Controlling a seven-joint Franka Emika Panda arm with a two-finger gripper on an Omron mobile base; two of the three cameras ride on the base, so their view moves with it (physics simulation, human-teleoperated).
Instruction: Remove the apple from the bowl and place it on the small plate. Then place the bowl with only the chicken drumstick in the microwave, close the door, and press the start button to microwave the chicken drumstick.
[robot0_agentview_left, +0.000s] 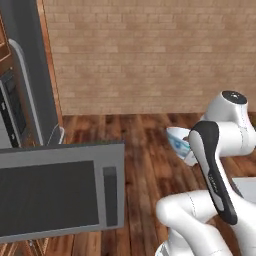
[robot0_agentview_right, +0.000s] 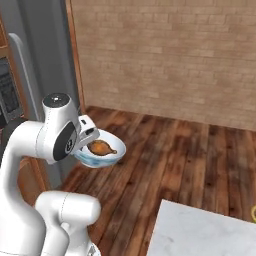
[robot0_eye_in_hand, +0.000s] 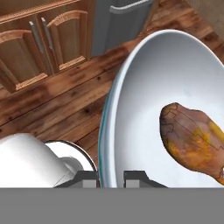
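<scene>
- gripper (robot0_eye_in_hand: 110, 177): jaws drawn close, pinching the rim of the bowl (robot0_eye_in_hand: 175, 87); one dark finger tip inside the rim, the other outside.
- bowl: pale grey-blue, shallow, carried in the air above the wooden floor (robot0_agentview_right: 170, 150), beside the arm's upper joint in the right base view (robot0_agentview_right: 100, 152); partly hidden behind the arm in the left base view (robot0_agentview_left: 179, 142).
- chicken drumstick (robot0_eye_in_hand: 192, 142): golden-brown, lying inside the bowl, alone there; also seen in the right base view (robot0_agentview_right: 101, 148).
- microwave (robot0_agentview_left: 60, 192) door: open, grey panel, dark window, dark strip, at lower left of the left base view, well apart from the bowl.
- brick wall (robot0_agentview_left: 150, 55): behind the scene.
- wooden cabinet doors (robot0_eye_in_hand: 39, 39): beyond the bowl in the hand view.
- pale counter corner (robot0_agentview_right: 200, 232): lower right of the right base view.
</scene>
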